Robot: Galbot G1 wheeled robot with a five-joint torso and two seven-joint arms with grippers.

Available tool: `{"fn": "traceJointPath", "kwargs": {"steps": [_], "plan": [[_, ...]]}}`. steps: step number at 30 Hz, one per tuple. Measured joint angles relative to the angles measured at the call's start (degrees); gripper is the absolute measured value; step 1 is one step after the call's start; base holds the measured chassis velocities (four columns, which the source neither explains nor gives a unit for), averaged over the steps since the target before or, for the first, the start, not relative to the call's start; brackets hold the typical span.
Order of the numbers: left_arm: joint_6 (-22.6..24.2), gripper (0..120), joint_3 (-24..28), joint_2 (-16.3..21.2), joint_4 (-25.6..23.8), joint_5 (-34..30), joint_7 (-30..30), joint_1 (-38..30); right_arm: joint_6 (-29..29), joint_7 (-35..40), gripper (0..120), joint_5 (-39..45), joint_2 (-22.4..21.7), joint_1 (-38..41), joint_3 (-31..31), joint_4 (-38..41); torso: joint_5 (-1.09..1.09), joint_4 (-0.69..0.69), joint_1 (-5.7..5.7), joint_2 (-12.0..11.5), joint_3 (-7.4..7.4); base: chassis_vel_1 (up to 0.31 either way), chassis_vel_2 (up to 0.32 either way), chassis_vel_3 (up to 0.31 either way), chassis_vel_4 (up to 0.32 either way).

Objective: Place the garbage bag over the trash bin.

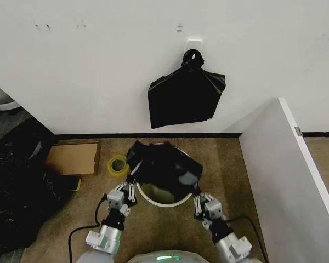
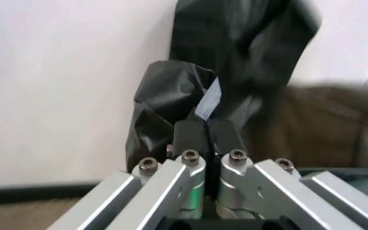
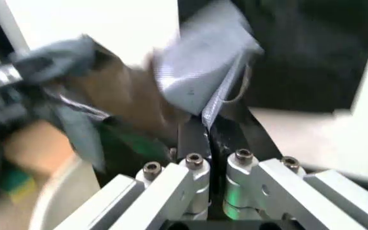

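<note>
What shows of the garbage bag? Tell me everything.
The garbage bag is thin, glossy black plastic, wrinkled and bunched. It hangs spread over the far part of the trash bin, covering most of the opening; the near rim and a strip of cream inside stay bare. The left gripper pinches its left edge and the right gripper its right edge, both shut on the plastic. The left wrist view shows a fold pinched between the shut fingers.

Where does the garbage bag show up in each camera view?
Head view: garbage bag in the lower middle, draped above the trash bin, between both tools.
Left wrist view: centre, bag clamped in the left tool.
Right wrist view: blurred bag film clamped in the right tool.
Shared landmark: the white wall.
</note>
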Motion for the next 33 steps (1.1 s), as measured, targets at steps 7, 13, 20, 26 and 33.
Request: {"fn": "traceJointPath", "kwargs": {"steps": [7, 13, 20, 26, 33], "plan": [[0.1, 0, 0.04, 0.09, -2.74, -14.01, 8.11, -1.1, 3.29, -8.17, 0, 4.69, -0.74, -0.18, 1.22, 0.76, 0.01, 0.01, 0.0, 0.0, 0.0, 0.0, 0.0, 0.0, 0.0], [1.54, 0, 1.39, -0.1, 1.07, -19.84, 10.54, -1.39, 0.73, -6.87, 0, 2.4, -1.23, -1.86, 0.15, -1.97, 0.02, 0.0, 0.0, 0.0, 0.0, 0.0, 0.0, 0.0, 0.0], [3.42, 0, 2.03, -0.72, 4.23, -22.13, 10.4, -0.75, -3.7, -3.56, 0, 4.39, -1.9, -1.7, -0.64, -3.16, 0.02, 0.0, 0.0, 0.0, 0.0, 0.0, 0.0, 0.0, 0.0], [1.97, 0, 2.17, -0.66, 5.36, -19.85, 11.73, 0.68, -4.22, -2.52, 0, 5.52, -2.37, -1.18, -0.64, -3.33, 0.02, 0.01, 0.0, 0.0, 0.0, 0.0, 0.0, 0.0, 0.0], [-2.29, 0, -0.35, 1.28, 5.81, -9.3, 10.25, 4.2, -3.8, -1.76, 0, 4.43, -5.01, -5.68, -0.39, -2.77, 0.02, 0.0, 0.0, 0.0, 0.0, 0.0, 0.0, 0.0, 0.0]]}}
